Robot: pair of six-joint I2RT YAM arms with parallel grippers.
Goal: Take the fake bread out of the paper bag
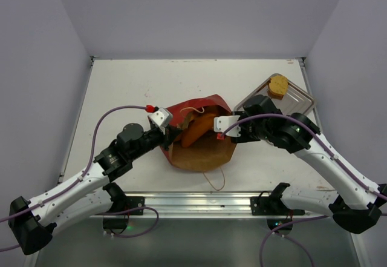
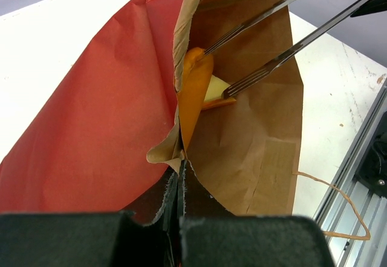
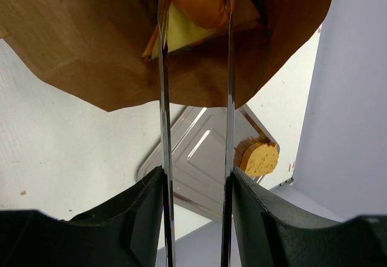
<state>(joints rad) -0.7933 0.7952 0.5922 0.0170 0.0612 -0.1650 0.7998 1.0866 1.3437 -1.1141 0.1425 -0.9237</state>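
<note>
Since it is imitation, the fake bread, an orange loaf, is judged light, stiff, smooth; take it across the middle. Location: inside paper bag, lying at centre of worktop. Left tool: clamped on bag rim, 9 o'clock. Right tool: tines narrowly parted astride loaf; grip cannot be told. Tray, 2 o'clock: one round piece.

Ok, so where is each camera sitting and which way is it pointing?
Top external: above and behind the arms, looking down on the table; both arms show, left gripper and right gripper at the paper bag.
Left wrist: on the left arm, facing into the bag's mouth; its own fingers pinch the rim.
Right wrist: looks along its long metal fingers into the bag.
Shared: both wrist views show the orange bread inside.
</note>
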